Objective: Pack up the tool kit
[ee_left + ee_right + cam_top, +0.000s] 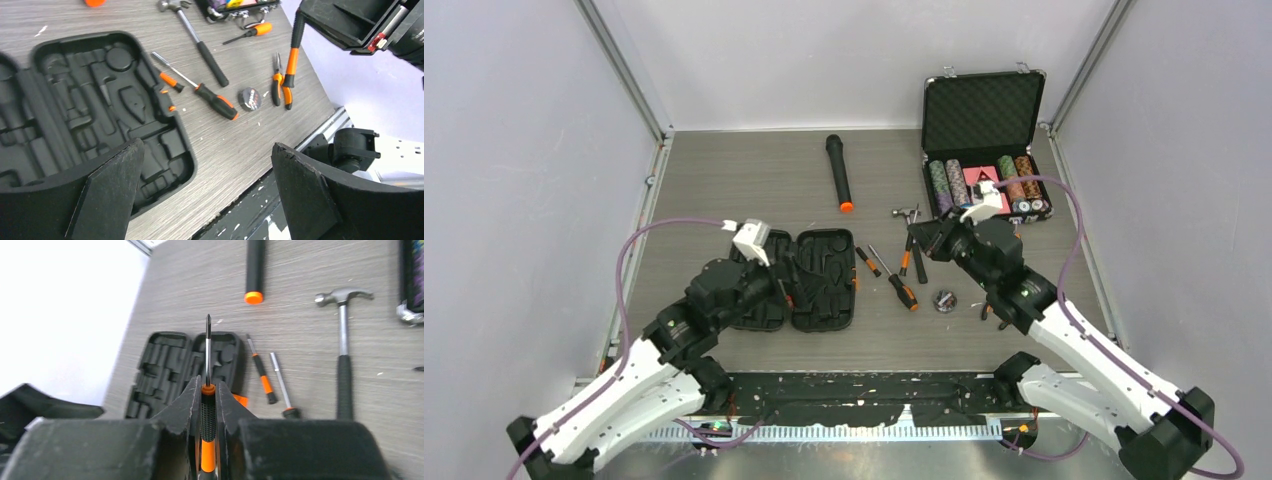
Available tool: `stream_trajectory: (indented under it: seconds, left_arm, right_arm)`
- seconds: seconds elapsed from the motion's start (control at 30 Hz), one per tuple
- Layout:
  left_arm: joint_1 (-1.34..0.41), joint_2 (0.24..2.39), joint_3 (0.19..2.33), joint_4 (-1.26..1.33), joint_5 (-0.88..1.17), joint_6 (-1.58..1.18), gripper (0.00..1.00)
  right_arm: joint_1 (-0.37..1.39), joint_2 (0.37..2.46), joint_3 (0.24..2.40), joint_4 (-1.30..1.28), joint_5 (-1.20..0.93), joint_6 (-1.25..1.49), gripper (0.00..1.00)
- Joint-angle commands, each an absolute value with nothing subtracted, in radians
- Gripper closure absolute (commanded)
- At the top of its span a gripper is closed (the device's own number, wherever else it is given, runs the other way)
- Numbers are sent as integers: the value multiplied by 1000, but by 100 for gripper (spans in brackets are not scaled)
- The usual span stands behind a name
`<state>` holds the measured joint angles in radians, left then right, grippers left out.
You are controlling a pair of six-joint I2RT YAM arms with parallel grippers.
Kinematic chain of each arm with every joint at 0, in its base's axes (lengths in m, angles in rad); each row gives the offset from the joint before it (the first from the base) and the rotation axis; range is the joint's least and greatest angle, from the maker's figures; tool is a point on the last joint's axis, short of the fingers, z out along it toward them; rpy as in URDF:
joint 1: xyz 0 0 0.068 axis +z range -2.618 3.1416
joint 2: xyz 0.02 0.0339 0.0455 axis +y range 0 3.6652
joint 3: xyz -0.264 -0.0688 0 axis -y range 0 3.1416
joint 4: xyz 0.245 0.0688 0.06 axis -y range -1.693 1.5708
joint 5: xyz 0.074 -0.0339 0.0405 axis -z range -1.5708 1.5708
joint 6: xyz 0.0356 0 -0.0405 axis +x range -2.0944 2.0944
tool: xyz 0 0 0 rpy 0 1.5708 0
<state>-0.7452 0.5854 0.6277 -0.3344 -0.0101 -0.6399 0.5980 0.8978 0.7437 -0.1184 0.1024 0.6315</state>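
The tool kit case [809,280] lies open on the table, its moulded slots empty; it also shows in the left wrist view [100,100] and the right wrist view [170,367]. My left gripper [784,285] hovers over the case, open and empty [207,146]. My right gripper [924,238] is shut on a small orange-black screwdriver [208,410], shaft pointing toward the back, held above the table. A hammer [200,42], a large screwdriver [212,97], a short screwdriver [171,80] and pliers [279,89] lie on the table right of the case.
A black microphone with an orange end [839,172] lies at the back centre. An open poker chip case [984,150] stands at the back right. A small round disc [944,299] lies near the pliers. Another small screwdriver [250,32] lies by the chip case.
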Motion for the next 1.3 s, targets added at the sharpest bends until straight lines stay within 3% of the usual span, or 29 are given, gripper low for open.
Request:
stream_trajectory:
  seconds: [0.0,0.3,0.73,0.83,0.9,0.93,1.0,1.03,1.1,1.13,1.27]
  left_arm:
    - [-877,676,648,-75,-124,-622,2]
    - [-1057,914,679,209,-224,-538,10]
    - [-1101,1063,706,350,-174,-527,25]
    - [-1101,1076,707,349,-178,-526,38]
    - [-1101,1078,706,345,-181,-521,52]
    - [-1101,1077,707,340,-180,-513,63]
    - [-1100,1065,719,288,-185,-480,96]
    - [-1097,1052,725,244,-195,-454,100]
    - [-1074,1009,726,176,-178,-410,100]
    - [-1054,985,730,130,-153,-388,100]
    - [-947,885,768,-127,-60,-283,100]
  right_arm:
    - [613,778,622,98,78,922,94]
    - [698,675,497,252,150,1085,94]
    - [771,691,486,284,217,1087,94]
    - [774,696,486,286,217,1083,94]
    - [777,696,485,286,218,1082,95]
    - [777,695,484,286,218,1081,95]
    - [778,696,485,288,212,1073,93]
    - [778,696,491,279,205,1067,91]
    - [777,694,508,255,191,1034,77]
    - [776,685,524,241,188,997,65]
    - [763,646,609,66,186,803,40]
